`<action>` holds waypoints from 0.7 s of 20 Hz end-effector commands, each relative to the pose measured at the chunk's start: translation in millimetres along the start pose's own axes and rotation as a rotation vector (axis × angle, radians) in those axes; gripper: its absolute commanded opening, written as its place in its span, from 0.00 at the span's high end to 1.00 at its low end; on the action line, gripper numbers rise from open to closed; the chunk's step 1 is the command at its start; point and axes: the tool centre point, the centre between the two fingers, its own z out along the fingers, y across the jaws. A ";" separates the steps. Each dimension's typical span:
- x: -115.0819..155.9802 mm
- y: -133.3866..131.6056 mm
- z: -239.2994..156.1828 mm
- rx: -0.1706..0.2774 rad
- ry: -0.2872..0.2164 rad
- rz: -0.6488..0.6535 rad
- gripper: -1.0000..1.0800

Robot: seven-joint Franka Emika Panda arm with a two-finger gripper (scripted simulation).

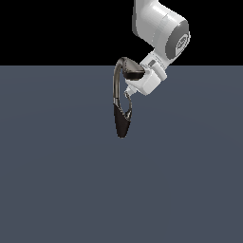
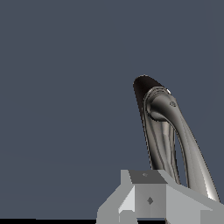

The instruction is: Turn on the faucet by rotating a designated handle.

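The small dark-metal faucet [image 1: 121, 121], with its tapered blackish cone body and slim arched grey neck, lies on the flat slate-blue floor [image 1: 57, 180] near the middle of the exterior view; its thin hook-curved silvery handle [image 1: 129, 105] rises from the cone's wide end, just beside the white-and-grey robot arm [image 1: 163, 33]; the white gripper [image 1: 128, 92] sits at the handle's upper end, beside the oval spout head; whether its fingers are spread or pinching cannot be told; no writing is legible anywhere.
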 end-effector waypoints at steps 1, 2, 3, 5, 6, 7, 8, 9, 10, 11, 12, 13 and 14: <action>-2.0 5.7 -0.1 0.000 0.000 0.000 1.00; -2.8 8.1 -0.1 0.000 0.000 0.000 1.00; -3.6 10.5 0.0 0.000 0.000 0.000 1.00; -5.3 15.3 0.0 0.000 0.000 0.000 1.00; -6.1 17.8 0.0 0.000 0.000 0.000 1.00; -6.9 20.3 0.0 0.000 0.000 0.000 1.00; -7.8 22.8 0.1 0.000 0.000 0.000 1.00; -8.6 25.3 0.1 0.000 0.000 0.000 1.00; -9.3 28.0 -0.1 0.001 0.000 0.000 1.00; -10.2 30.5 -0.1 0.001 0.000 0.000 1.00; -11.1 33.1 -0.1 0.001 0.000 0.000 1.00; -12.0 35.7 -0.1 0.001 0.000 0.000 1.00; -12.9 38.4 -0.1 0.001 0.000 0.000 1.00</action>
